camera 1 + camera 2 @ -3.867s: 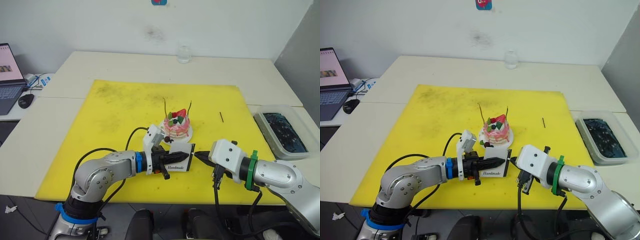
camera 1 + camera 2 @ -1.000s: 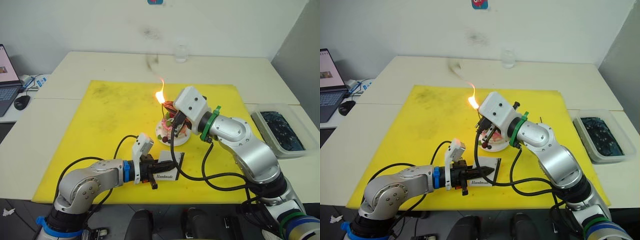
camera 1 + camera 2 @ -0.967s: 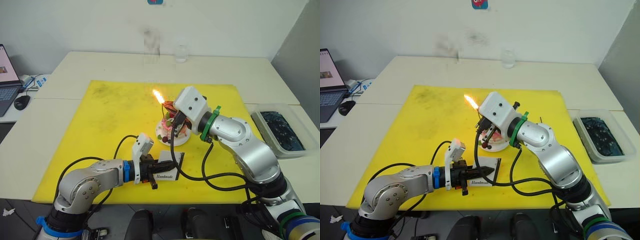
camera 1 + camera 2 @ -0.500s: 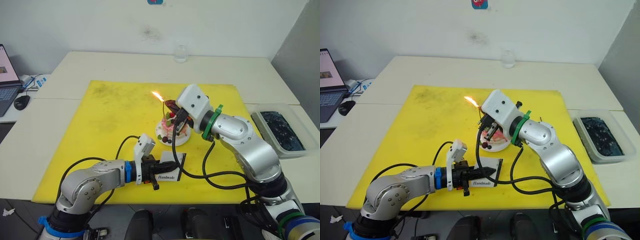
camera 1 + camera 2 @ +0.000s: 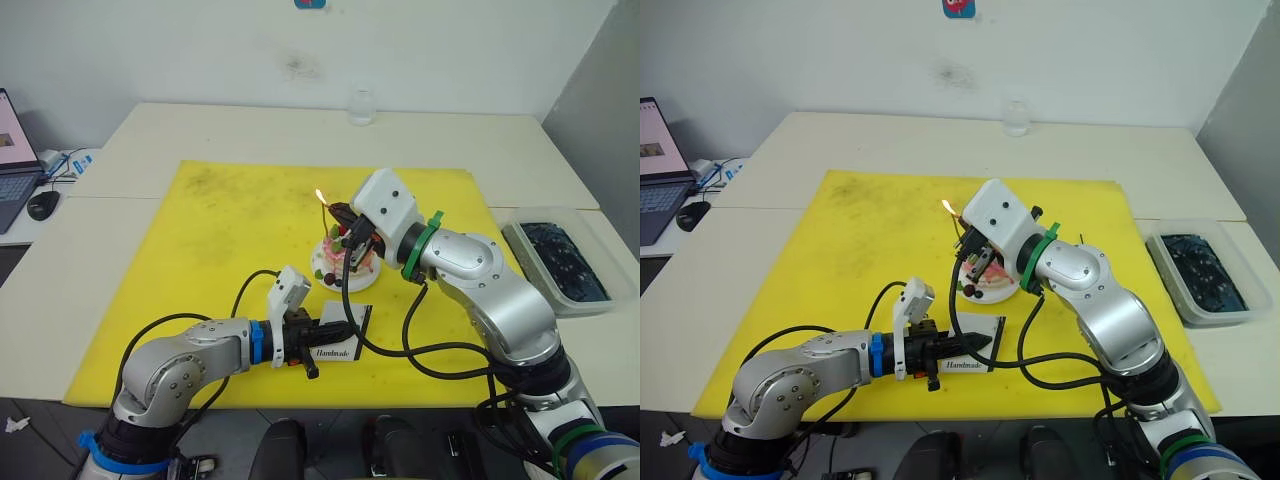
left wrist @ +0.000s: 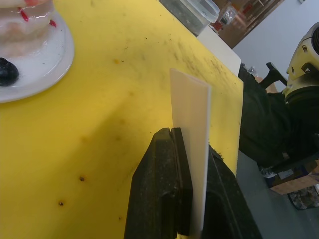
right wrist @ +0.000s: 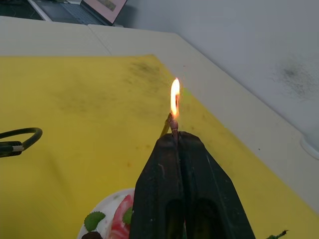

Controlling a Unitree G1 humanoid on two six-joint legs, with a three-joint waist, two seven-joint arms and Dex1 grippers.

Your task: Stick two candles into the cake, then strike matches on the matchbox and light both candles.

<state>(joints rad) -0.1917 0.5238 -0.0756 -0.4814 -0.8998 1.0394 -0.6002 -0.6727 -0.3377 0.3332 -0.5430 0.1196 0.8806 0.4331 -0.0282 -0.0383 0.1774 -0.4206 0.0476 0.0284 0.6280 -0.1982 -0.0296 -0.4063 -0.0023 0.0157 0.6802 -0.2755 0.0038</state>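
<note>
I see the left gripper (image 5: 338, 341) low in the frame, left of centre, jaws pinching the matchbox (image 5: 338, 340), which stands on edge on the yellow mat (image 5: 220, 240). Left wrist view confirms it: the white card face of the box sits clamped between the two black fingers (image 6: 159, 199).

Just above, at frame centre, the cake (image 5: 345, 258) sits on its white plate (image 5: 1002, 291), apart from the matchbox. A dark berry lies on the plate rim.

The right gripper (image 5: 337, 212) hangs over the cake's upper left edge, jaws pressed together on a burning match (image 7: 173, 127). The flame (image 5: 320, 196) is small and stands just above the fingertips. A thin olive candle (image 7: 165, 125) tip shows right behind the match in the right wrist view; I cannot tell whether flame and candle touch.

Right side of the frame, on the counter (image 5: 520, 150) off the mat: a clear tray (image 5: 560, 262) with dark contents. Upper centre, near the wall: a small glass (image 5: 359, 107). Far left edge: a laptop (image 5: 12, 145) and a mouse (image 5: 44, 204).
</note>
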